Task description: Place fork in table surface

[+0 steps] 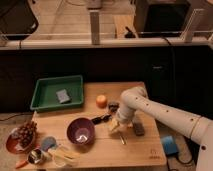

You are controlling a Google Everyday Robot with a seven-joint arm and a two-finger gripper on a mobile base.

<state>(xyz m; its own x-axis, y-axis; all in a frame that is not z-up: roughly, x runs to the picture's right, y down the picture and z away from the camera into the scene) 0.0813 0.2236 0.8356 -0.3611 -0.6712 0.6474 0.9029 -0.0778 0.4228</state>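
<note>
tool (118,126), its grip not tellable, hangs over the light-brown, grained table surface (142,150).

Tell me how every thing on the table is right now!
table surface: flat, carrying everything.
purple bowl: upright, empty.
gripper: low over the table surface, right of the purple bowl.
slim piece: lying just below the gripper, maybe the fork.
green tray: flat, holding a grey block.
orange round thing: resting apart from the gripper.
plate: holding dark grapes.

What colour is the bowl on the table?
The bowl is purple, camera view; the gripper is beside it, over the table surface.
</note>
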